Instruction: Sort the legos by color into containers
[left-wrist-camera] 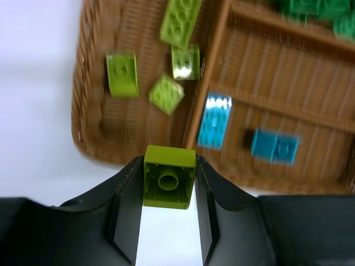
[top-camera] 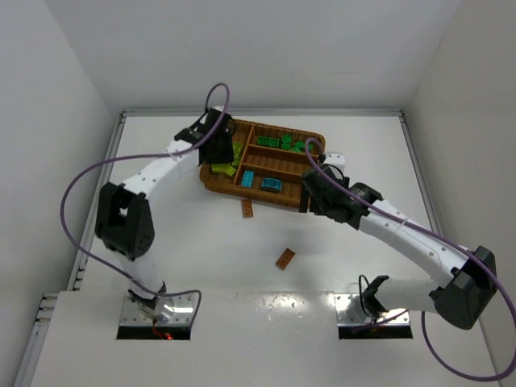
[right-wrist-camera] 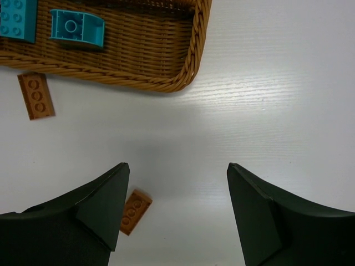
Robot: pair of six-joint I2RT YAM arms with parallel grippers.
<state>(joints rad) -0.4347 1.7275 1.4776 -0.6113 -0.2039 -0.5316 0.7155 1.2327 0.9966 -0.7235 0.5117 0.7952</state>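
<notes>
Our left wrist view shows a lime brick (left-wrist-camera: 169, 185), hollow underside toward the camera, pinched between the closed-in jaws of the left gripper (left-wrist-camera: 168, 165) above the end of the wicker tray (left-wrist-camera: 89, 127). From overhead the arm hides this grip. Beyond it, four more lime bricks (left-wrist-camera: 122, 73) lie in the long section, and two blue bricks (left-wrist-camera: 214, 121) sit in the neighbouring slot. Overhead we also make out dark green bricks (top-camera: 282, 143) in a farther slot. The right gripper (right-wrist-camera: 177, 205) stands wide open and empty over the table (right-wrist-camera: 277, 111) just beside the tray. Two orange bricks (right-wrist-camera: 36, 95) lie flat on the table outside the tray.
</notes>
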